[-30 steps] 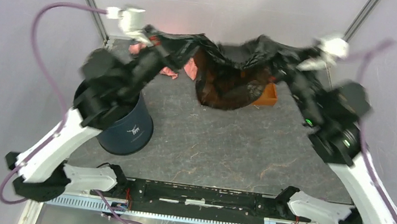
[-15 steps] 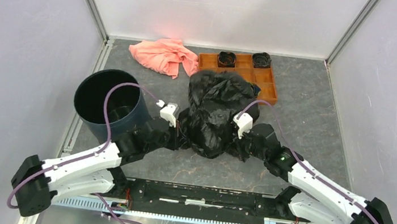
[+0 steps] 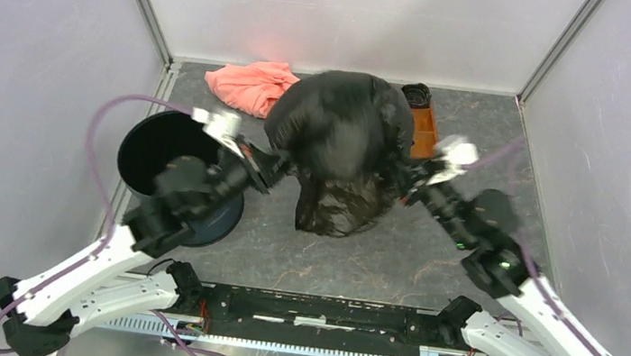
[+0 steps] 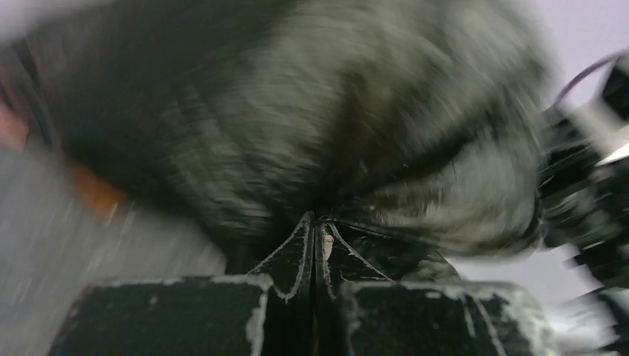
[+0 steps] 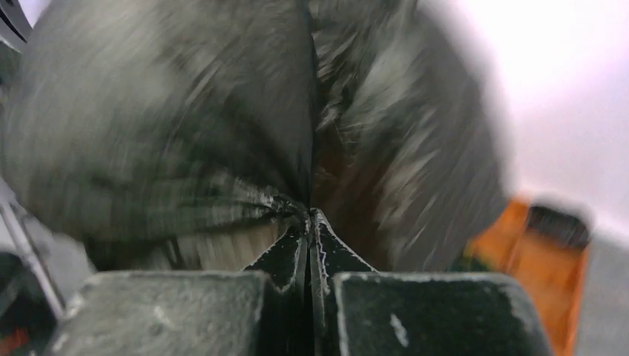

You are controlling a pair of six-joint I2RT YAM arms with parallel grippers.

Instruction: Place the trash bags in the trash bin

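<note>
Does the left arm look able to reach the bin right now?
Probably yes: the bin sits open right beside it, nothing between. But the left gripper and the right gripper are both shut on the bag, which may limit it.

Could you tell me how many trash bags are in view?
1 surely: the trash bag hangs pinched between left tool and right tool. A black bundle in the orange tray may be another; more may be hidden.
</note>
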